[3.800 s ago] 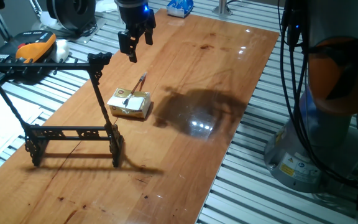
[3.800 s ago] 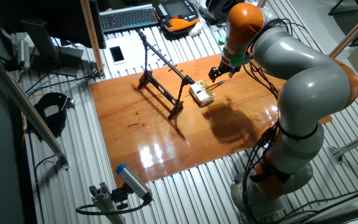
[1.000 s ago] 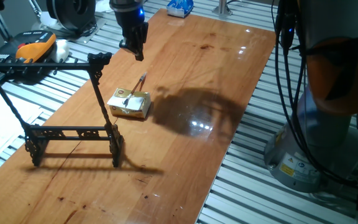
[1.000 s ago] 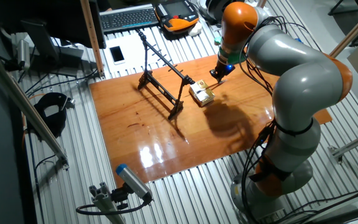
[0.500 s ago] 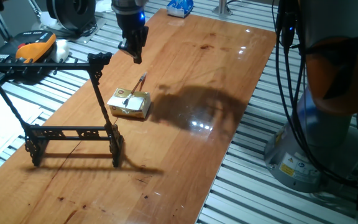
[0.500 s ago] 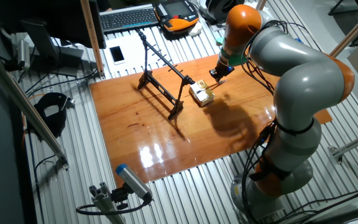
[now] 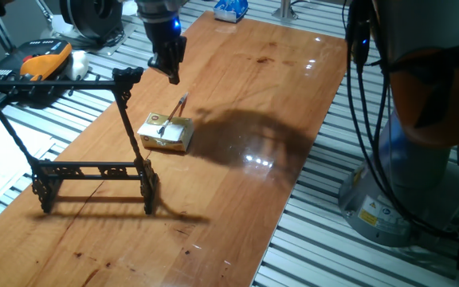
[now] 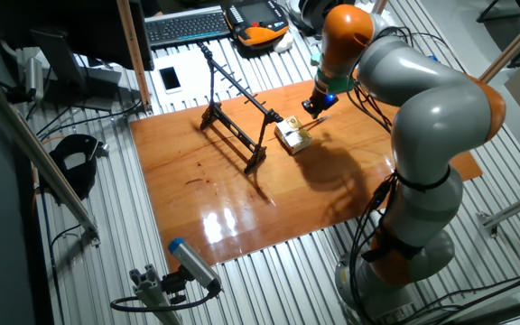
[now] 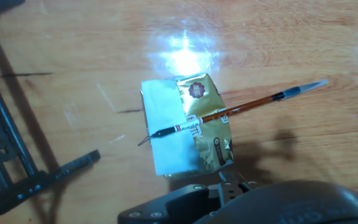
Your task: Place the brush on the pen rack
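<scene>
The rack (image 7: 94, 159) stands upright on the wooden table (image 7: 237, 183), at the left in one fixed view, its low ornate rail on the wood and its slanted uprights rising to a long crossbar. In the hand view only part of its base shows at the left edge (image 9: 5, 168). Just right of it lies a yellowish block (image 7: 166, 132), flat on the table and apart from the rack's feet. The brush (image 7: 173, 112) lies across the block's top, dark tip over the block, its far end sticking out past the block's edge; the hand view shows it slanting over the gold-and-white wrapper (image 9: 229, 112). The gripper (image 7: 171, 70) hangs above the table beyond the block, clear of the brush, holding nothing. Its fingers look close together, but I cannot tell whether they are fully closed. In the other fixed view the gripper (image 8: 315, 106) sits just right of the block (image 8: 292, 137), with the rack (image 8: 237, 113) further left.
</scene>
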You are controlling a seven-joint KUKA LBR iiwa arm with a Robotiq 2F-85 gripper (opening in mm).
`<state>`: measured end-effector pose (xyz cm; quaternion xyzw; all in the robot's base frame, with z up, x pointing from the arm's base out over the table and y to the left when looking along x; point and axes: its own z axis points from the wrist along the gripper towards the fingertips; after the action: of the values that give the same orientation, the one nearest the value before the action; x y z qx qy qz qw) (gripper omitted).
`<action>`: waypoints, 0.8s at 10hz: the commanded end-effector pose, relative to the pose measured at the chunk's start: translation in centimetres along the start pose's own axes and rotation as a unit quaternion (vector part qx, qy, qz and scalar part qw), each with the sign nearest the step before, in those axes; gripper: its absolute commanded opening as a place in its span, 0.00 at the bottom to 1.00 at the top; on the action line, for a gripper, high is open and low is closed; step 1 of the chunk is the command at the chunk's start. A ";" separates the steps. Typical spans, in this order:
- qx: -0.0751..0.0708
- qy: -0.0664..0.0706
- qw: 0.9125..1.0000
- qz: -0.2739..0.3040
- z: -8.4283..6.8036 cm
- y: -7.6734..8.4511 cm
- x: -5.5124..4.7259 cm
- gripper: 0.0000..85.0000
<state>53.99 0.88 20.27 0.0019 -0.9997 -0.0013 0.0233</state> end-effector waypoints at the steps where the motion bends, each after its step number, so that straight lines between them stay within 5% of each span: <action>1: 0.008 -0.003 1.000 0.000 0.0 0.1 0.0 0.00; 4: 0.014 -0.001 1.000 0.000 0.0 0.1 -0.2 0.00; 6: -0.001 0.006 1.000 0.014 0.0 0.2 -0.2 0.00; 8: -0.029 -0.018 0.999 -0.008 0.0 -0.1 -0.1 0.00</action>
<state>54.16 0.80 20.22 0.0105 -0.9995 -0.0292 0.0059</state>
